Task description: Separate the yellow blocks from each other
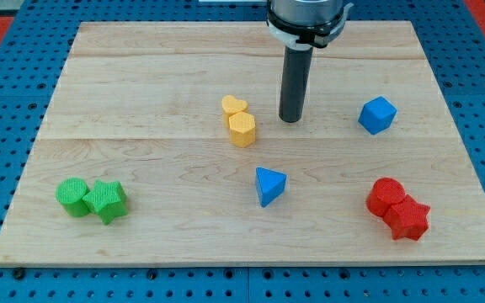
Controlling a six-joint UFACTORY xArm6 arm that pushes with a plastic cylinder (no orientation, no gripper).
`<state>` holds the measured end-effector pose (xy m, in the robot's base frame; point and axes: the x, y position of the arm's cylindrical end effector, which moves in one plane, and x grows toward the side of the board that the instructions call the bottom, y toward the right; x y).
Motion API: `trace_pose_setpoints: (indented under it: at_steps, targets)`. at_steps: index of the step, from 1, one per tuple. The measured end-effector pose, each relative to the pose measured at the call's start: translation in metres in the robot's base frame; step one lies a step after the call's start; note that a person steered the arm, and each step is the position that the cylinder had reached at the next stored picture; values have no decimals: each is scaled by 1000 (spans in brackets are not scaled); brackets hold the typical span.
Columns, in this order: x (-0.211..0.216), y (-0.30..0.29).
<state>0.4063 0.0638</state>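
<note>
On the big wooden counter [141, 84] the two yellow blocks [239, 120] are seen touching near the middle, so nothing is split yet, with my tip [290, 119] just right of them, and no claw is fitted

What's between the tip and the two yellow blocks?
Nothing: in the camera view only bare board separates my tip from the yellow hexagonal block and the yellow heart-shaped block, which touch.

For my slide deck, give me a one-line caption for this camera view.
My tip rests right of two touching yellow blocks on the wooden board, not yet separated.
</note>
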Motion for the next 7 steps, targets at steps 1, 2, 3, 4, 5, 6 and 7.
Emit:
trace_pose_setpoints:
  at_steps: [1,2,3,4,5,6,7]
  targets:
    - [0,-26]
    - [0,-87]
    - [0,-95]
    - [0,-87]
    - [0,-81]
    - [0,-84]
    - [11,-87]
